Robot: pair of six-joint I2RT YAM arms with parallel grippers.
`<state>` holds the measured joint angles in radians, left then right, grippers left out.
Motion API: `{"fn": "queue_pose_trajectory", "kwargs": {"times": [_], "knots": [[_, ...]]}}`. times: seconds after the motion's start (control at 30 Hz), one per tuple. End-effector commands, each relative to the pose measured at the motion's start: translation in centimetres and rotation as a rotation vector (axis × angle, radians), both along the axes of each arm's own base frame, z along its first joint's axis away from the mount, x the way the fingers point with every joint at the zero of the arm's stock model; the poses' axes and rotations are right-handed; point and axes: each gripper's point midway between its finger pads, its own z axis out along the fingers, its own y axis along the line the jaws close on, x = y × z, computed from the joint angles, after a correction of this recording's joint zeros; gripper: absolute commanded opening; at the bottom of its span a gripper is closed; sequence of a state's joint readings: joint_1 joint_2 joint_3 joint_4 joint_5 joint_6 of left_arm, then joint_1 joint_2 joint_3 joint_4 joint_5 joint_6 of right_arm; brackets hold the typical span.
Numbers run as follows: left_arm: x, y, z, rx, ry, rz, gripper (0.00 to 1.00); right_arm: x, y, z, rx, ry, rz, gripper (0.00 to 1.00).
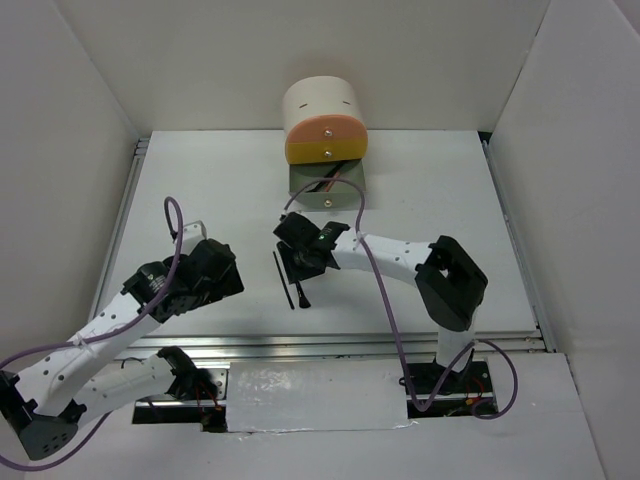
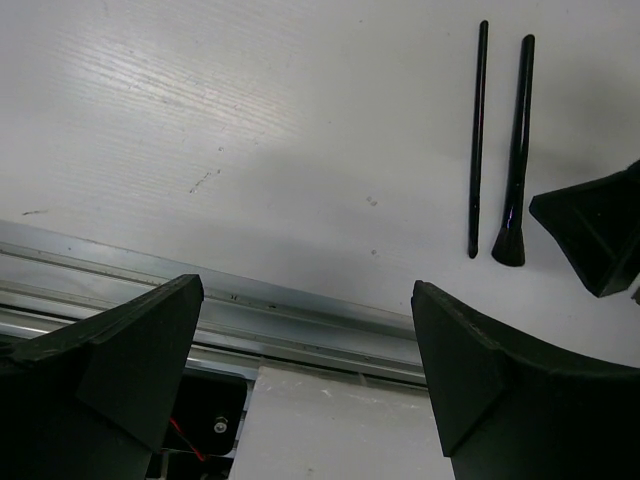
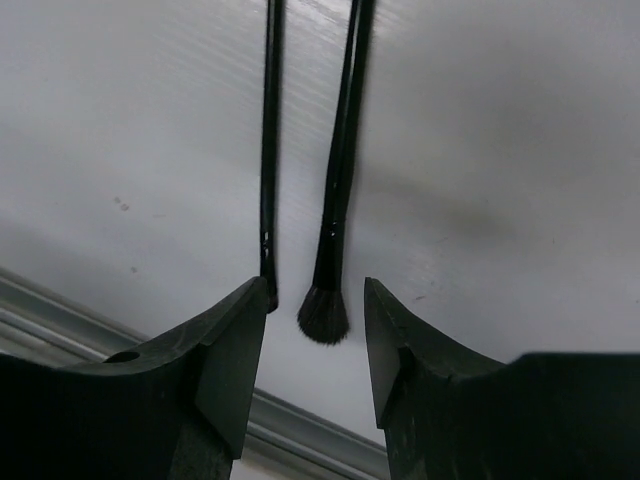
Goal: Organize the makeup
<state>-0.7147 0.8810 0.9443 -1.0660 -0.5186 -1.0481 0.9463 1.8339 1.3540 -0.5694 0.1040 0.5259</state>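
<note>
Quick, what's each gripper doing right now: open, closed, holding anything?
Left gripper: open, holding nothing.
Right gripper: open, jaws either side of the black brush, not clamped on it.

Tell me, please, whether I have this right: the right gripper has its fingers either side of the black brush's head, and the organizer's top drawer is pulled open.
Not quite: it is the bottom drawer of the organizer that is pulled open, as the top external view shows. The rest holds: the right gripper has its fingers either side of the black brush's head.
</note>
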Motion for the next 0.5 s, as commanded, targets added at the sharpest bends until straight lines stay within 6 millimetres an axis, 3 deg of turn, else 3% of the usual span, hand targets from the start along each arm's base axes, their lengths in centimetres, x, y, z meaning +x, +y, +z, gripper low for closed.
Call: {"fn": "queue_pose_trajectory", "kwargs": {"times": [0.0, 0.33, 0.47], "knots": [[0.1, -0.5, 0.1, -0.019, 0.005, -0.010, 0.99, 0.5, -0.6, -1.5, -0.077, -0.012, -0.006, 0.51], [-0.1, -1.4, -0.5, -0.045, 0.009, -0.082, 0.99, 1.2, 0.4, -5.3, -0.148, 0.030, 0.015, 0.46], [0.2, -1.6, -0.5, -0.036, 0.005, -0.101, 0.99, 0.8, -0.3, -7.3, -0.203, 0.060, 0.001, 0.33]]}}
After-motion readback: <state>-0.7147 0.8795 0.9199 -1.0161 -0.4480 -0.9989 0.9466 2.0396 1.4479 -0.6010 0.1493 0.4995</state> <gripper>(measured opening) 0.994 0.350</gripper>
